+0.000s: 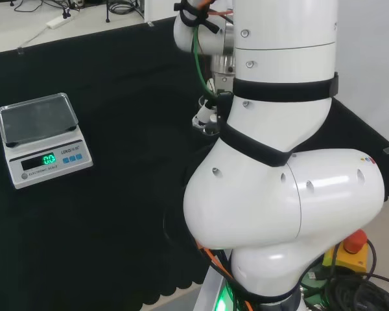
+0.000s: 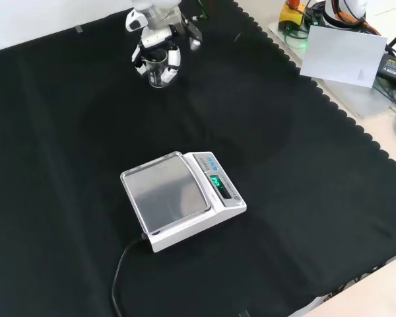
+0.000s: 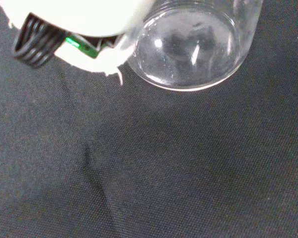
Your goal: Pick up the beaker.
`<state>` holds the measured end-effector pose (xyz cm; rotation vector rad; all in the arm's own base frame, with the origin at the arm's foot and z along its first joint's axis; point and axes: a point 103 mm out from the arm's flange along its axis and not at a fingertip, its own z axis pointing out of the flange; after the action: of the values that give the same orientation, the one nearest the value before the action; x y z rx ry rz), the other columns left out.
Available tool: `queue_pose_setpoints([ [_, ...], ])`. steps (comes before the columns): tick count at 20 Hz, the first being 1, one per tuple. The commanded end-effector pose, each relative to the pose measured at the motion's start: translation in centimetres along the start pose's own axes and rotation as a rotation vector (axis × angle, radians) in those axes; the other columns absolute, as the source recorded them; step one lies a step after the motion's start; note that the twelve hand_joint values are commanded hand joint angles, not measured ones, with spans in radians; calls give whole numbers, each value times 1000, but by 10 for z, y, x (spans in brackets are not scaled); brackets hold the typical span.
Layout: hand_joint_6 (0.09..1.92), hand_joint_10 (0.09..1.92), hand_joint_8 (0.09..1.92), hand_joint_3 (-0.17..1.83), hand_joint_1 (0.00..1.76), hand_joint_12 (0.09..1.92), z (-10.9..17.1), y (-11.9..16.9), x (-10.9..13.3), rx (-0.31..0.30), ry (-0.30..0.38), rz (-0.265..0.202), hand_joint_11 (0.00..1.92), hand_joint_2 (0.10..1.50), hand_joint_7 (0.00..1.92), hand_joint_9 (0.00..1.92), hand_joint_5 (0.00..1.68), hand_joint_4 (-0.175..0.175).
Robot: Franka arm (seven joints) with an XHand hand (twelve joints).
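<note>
At far edge of cloth [image 2: 264, 218] in front view, clear beaker [image 2: 157, 71] stands upright. Hand [image 2: 157, 47] over it, fingers [image 2: 173, 61] curled around beaker wall on both sides. Whether base has left cloth: cannot tell. Risks, as judgement: smooth glass slips through fingers on lift; uneven grip tilts beaker, drops it. Scale [image 2: 183, 199] well apart, no obstacle.
</note>
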<state>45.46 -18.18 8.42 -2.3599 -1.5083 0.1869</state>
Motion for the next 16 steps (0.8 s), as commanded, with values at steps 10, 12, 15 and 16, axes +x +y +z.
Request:
queue_pose_setpoints([
  [10,1078,562,845,766,1194,1056,-34,-17,13,-72,-50,-21,1051,518,978,1232,730,-71],
  [12,1079,564,847,767,1193,1055,-49,-25,19,-81,-39,-30,1051,519,977,1233,733,-71],
  [15,1082,566,850,769,1192,1054,-73,-38,35,-104,-41,-50,1050,519,977,1234,741,-71],
  [16,1082,566,851,770,1192,1054,-82,-42,42,-118,-38,-60,1049,519,977,1234,743,-71],
])
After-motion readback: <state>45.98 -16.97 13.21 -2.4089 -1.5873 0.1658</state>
